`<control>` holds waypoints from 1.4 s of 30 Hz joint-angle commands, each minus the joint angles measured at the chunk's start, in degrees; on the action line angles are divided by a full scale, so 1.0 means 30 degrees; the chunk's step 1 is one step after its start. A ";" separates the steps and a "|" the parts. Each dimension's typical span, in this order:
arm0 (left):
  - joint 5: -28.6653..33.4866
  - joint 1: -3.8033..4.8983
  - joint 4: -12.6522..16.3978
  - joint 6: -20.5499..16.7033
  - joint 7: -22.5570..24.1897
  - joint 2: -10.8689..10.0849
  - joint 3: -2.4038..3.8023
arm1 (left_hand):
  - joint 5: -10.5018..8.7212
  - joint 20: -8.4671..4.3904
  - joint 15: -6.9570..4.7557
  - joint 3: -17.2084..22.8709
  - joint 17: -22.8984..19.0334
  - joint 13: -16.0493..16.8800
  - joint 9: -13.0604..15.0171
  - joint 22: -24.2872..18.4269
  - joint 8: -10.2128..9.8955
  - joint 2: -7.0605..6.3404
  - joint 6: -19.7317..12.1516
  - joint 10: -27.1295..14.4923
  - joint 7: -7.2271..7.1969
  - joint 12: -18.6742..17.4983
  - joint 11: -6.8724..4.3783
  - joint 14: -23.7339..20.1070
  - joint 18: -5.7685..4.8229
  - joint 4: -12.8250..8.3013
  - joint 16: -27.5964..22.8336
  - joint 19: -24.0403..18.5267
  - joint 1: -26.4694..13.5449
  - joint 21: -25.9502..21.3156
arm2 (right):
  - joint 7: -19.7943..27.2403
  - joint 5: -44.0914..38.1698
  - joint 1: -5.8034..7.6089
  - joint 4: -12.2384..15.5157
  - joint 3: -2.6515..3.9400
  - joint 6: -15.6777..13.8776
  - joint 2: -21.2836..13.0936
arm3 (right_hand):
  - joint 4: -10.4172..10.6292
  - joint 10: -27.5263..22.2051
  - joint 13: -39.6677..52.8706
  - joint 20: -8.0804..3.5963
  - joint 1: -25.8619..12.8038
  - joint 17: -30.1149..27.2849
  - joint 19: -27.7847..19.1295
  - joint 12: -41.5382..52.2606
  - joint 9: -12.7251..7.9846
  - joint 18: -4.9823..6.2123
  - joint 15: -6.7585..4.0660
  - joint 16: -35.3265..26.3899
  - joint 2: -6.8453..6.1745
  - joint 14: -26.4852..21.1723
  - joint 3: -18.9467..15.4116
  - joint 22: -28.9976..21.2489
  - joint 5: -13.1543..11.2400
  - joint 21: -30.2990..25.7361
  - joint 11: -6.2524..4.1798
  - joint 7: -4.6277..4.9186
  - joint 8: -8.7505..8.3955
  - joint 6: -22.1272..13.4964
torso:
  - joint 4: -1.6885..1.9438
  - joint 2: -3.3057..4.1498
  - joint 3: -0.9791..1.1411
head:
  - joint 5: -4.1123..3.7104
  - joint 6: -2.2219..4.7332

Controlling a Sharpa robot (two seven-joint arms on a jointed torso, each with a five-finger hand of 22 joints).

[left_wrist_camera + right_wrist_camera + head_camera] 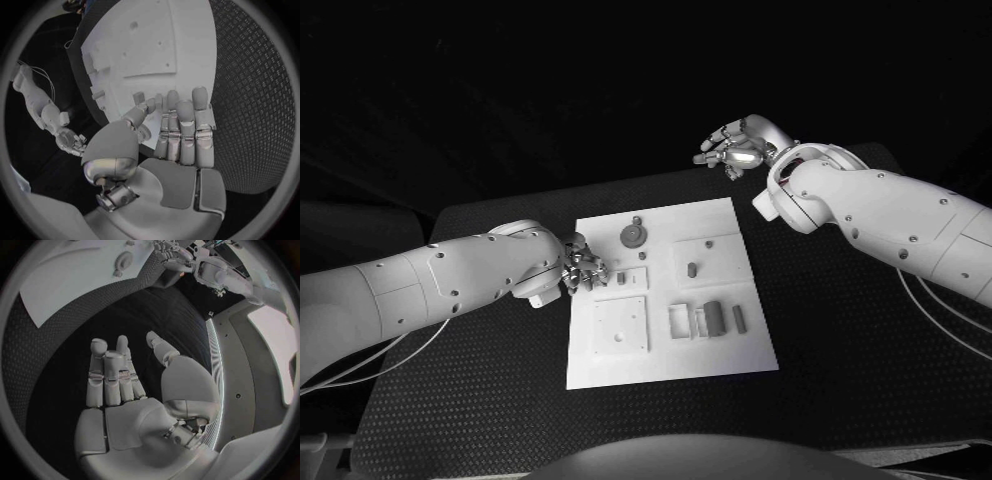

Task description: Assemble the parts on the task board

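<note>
1. One white rectangular task board (733, 355) lies on one black textured table (488, 400).
2. Two white robot arms reach in, each ending in one silver many-fingered hand: the left hand (578, 270) and the right hand (737, 143).
3. One round grey disc-shaped part (633, 235) sits on the board; the other small grey parts are too crowded to count reliably.

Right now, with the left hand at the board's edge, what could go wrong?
1. The left hand fingers overlap the task board edge; they might nudge the unclamped-looking plate.
2. Small parts lie loose nearby and could get knocked.
3. The right hand hangs off the board, so it likely can't steady anything.
</note>
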 commanded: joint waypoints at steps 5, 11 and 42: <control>-0.0879 -0.0094 -0.0193 0.0372 -0.0727 -0.0005 -0.0091 | 0.0753 -0.0607 -0.0657 0.0181 -0.0073 0.0050 0.1060 0.0429 0.0026 -0.0115 0.0753 0.0746 -0.0587 0.0149 -0.0551 0.0532 -0.0098 -0.0143 0.0248 0.0742 0.0075 0.0238 | 0.0106 0.0004 -0.0020 0.0024 0.0010 0.0245 0.0003 | 0.0121 0.0145 -0.0019 -0.0109 -0.0152 -0.0029 0.0007 -0.0095 0.0032 0.0427 -0.0044 -0.0031 -0.0012 -0.0154 -0.0009 0.0358 0.0041 -0.0094 -0.0054 0.0115 -0.0059 0.0016 | -0.0007 0.0000 0.0004 | -0.0037 -0.0005; -0.0944 -0.0094 -0.0170 0.0310 -0.0724 0.0023 -0.0091 | 0.0956 -0.0643 -0.0694 0.0154 -0.0108 0.0078 0.1112 0.0439 0.0045 -0.0156 0.0828 0.0812 -0.0620 0.0211 -0.0588 0.0580 -0.0099 -0.0146 0.0366 0.0801 0.0064 0.0321 | 0.0101 0.0004 -0.0023 0.0026 0.0010 0.0256 0.0007 | 0.0123 0.0146 -0.0019 -0.0109 -0.0155 -0.0030 0.0006 -0.0099 0.0033 0.0427 -0.0044 -0.0031 -0.0013 -0.0155 -0.0008 0.0358 0.0040 -0.0095 -0.0054 0.0116 -0.0061 0.0015 | 0.0004 -0.0002 0.0006 | -0.0053 -0.0011; -0.0124 -0.0092 -0.0155 -0.0302 -0.0112 0.0096 -0.0091 | 0.0367 -0.0669 -0.0679 -0.1870 -0.0620 -0.0004 0.1471 0.0353 -0.0168 -0.1254 0.0792 0.0702 -0.0606 0.0200 -0.0571 0.0372 -0.0125 0.0353 0.0718 0.0685 -0.2397 0.0318 | 0.0066 0.0006 -0.0025 0.0011 0.0010 0.0325 -0.0019 | 0.0137 0.0153 -0.0017 -0.0107 -0.0173 -0.0033 0.0000 -0.0116 0.0038 0.0427 -0.0042 -0.0035 -0.0020 -0.0164 -0.0007 0.0358 0.0039 -0.0100 -0.0052 0.0118 -0.0067 0.0010 | 0.0003 -0.0006 0.0003 | -0.0142 -0.0096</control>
